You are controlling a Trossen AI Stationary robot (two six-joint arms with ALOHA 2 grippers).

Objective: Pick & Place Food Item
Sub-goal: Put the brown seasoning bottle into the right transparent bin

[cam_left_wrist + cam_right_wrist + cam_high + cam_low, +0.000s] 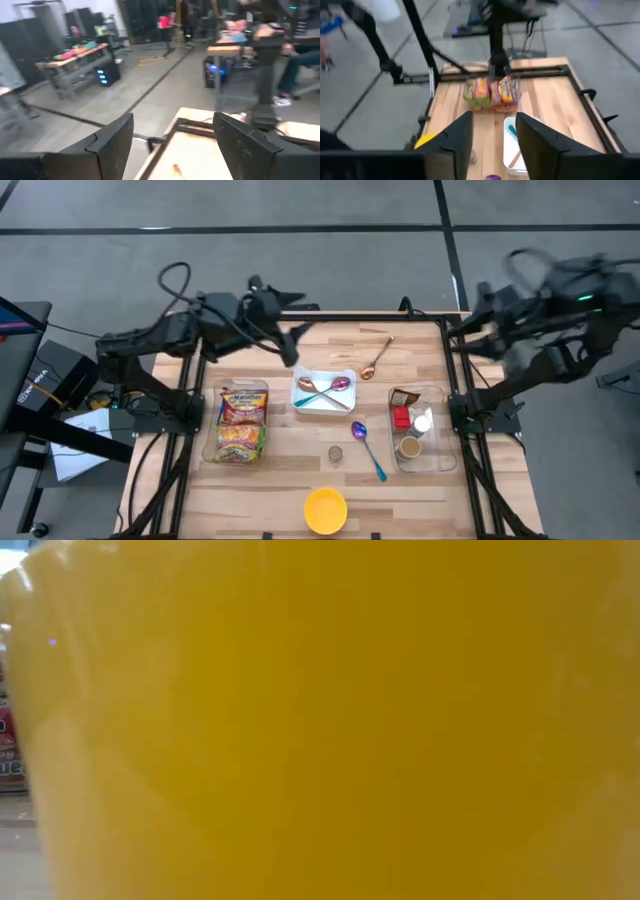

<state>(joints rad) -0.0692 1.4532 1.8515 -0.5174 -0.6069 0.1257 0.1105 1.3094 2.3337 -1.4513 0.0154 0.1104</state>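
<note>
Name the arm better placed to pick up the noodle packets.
Left, probably. Its tool hangs open over the table's far left part, near the noodle packets in the left bin. The right tool hangs open off the table's right edge.

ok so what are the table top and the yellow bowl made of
The table top looks like pale unfinished wood: butcher-block strips and grain show. The yellow bowl is probably plastic, judging by its uniform bright colour and smooth, soft sheen, though glazed ceramic can't be ruled out.
</note>
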